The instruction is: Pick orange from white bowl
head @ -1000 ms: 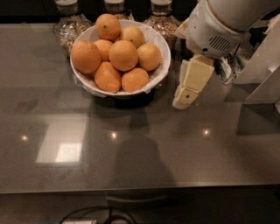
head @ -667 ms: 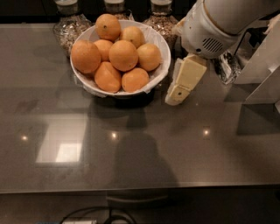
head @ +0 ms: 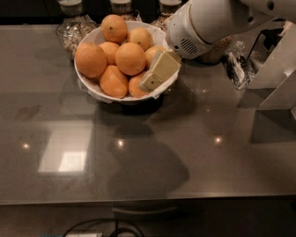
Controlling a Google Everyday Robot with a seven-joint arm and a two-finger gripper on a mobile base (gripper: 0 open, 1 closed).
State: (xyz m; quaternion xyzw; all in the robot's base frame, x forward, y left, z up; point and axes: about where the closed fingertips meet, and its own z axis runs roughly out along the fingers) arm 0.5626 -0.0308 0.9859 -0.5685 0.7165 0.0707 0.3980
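The white bowl (head: 94, 90) with a crinkled liner stands at the back of the dark counter, piled with several oranges. A large, evenly bright orange (head: 130, 58) sits in the middle of the pile, and another large one (head: 90, 59) lies at the left. The top orange (head: 114, 28) has a dark stem dot. A paler orange (head: 141, 38) lies behind. My gripper (head: 155, 76), cream-coloured, hangs from the white arm (head: 208, 23). It reaches down-left over the bowl's right rim, its tip against the oranges at the lower right (head: 137, 86). It holds nothing that I can see.
Glass jars of grain (head: 70, 25) stand behind the bowl, with more along the back edge (head: 169, 10). A crinkled clear bag (head: 238, 69) and a white robot part (head: 277, 69) are at the right. The counter's front edge runs along the bottom.
My gripper has moved left, from beside the bowl on the right to over the bowl's right rim among the oranges. The view has not shifted.
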